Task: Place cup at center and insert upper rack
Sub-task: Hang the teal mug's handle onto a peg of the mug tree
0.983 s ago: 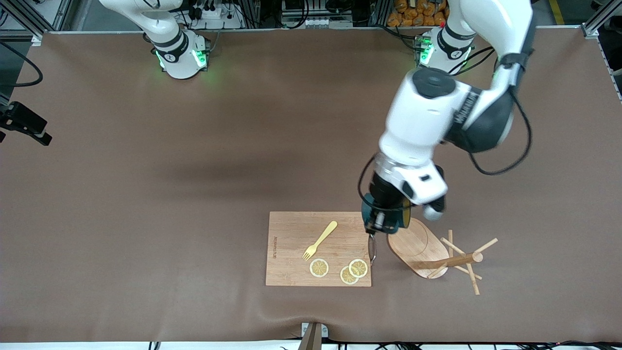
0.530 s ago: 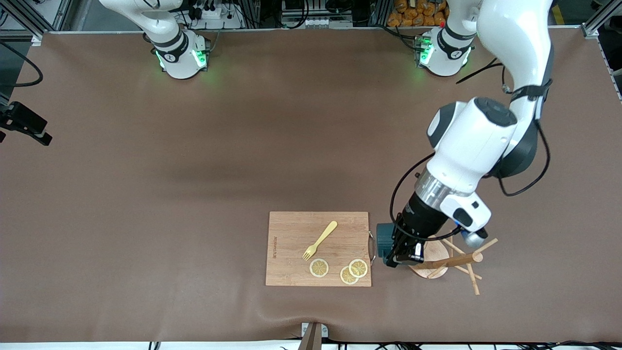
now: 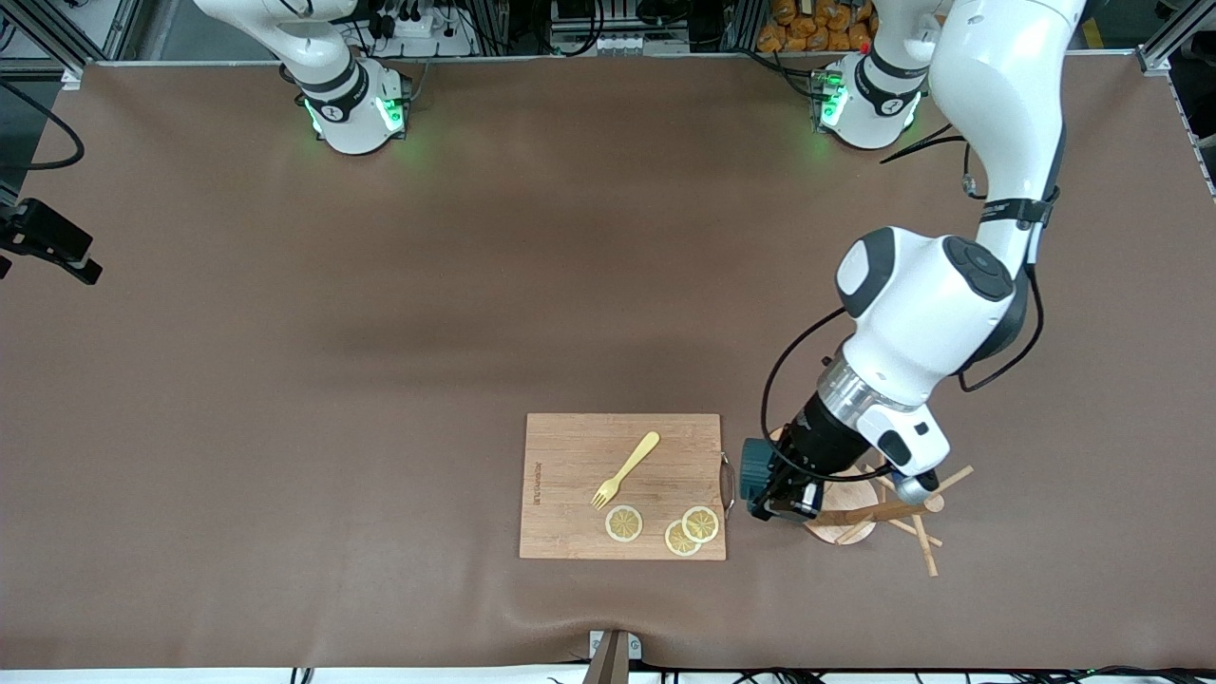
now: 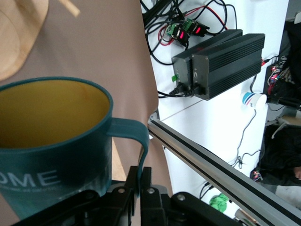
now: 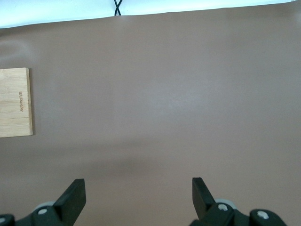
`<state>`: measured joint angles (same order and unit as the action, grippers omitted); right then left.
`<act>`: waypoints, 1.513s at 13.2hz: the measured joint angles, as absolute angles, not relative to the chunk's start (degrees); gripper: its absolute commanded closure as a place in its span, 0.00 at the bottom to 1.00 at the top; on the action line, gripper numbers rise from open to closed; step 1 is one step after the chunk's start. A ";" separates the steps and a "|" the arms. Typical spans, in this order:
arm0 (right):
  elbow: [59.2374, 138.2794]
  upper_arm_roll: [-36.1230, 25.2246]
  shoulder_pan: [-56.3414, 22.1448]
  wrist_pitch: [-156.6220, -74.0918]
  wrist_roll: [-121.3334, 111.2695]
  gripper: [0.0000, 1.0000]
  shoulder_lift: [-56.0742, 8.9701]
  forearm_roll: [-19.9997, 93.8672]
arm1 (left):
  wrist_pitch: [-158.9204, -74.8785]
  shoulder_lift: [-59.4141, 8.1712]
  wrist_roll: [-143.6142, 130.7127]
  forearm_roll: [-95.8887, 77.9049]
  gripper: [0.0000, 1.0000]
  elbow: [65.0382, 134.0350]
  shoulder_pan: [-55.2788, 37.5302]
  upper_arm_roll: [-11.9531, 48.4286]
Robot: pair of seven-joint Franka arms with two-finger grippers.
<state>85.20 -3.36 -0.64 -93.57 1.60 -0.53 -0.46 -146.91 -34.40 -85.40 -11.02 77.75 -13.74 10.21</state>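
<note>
The dark teal cup (image 3: 757, 472) hangs from my left gripper (image 3: 784, 499), high over the table between the cutting board and the rack's oval base. In the left wrist view the fingers (image 4: 133, 181) are shut on the cup's thin handle (image 4: 141, 141), and the yellowish-brown inside (image 4: 47, 110) shows. The bamboo upper rack (image 3: 879, 511) stands upright, its pegs pointing toward the left arm's end; its base also shows in the left wrist view (image 4: 19, 33). My right gripper (image 5: 138, 193) is open and empty over bare table. The right arm waits near its base.
A rectangular bamboo cutting board (image 3: 570, 494) lies beside the cup and carries a yellow fork (image 3: 625, 469) and three lemon slices (image 3: 624, 523). A corner of the board shows in the right wrist view (image 5: 14, 101). The brown mat's front edge is close by.
My left arm has swung with the cup from over the board's corner toward the rack's base and come lower; in the last half second it barely shifted. The right arm has not moved.
</note>
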 measured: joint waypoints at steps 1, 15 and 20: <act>85.20 -3.36 -0.64 -93.57 1.60 0.00 -0.53 -0.46 | -145.38 -34.22 -82.94 -11.11 1.00 78.02 -10.98 12.85; 85.20 -3.36 -0.64 -93.35 1.60 0.00 -0.53 -0.46 | -138.88 -34.23 -73.18 -11.13 1.00 80.06 2.67 23.87; 85.20 -3.36 -0.64 -93.35 1.60 0.00 -0.53 -0.46 | -138.79 -34.77 -73.18 -11.15 1.00 80.18 5.54 23.81</act>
<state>85.20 -3.36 -0.64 -93.35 1.60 -0.53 -0.46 -138.79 -34.77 -73.18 -11.15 80.18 5.54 23.81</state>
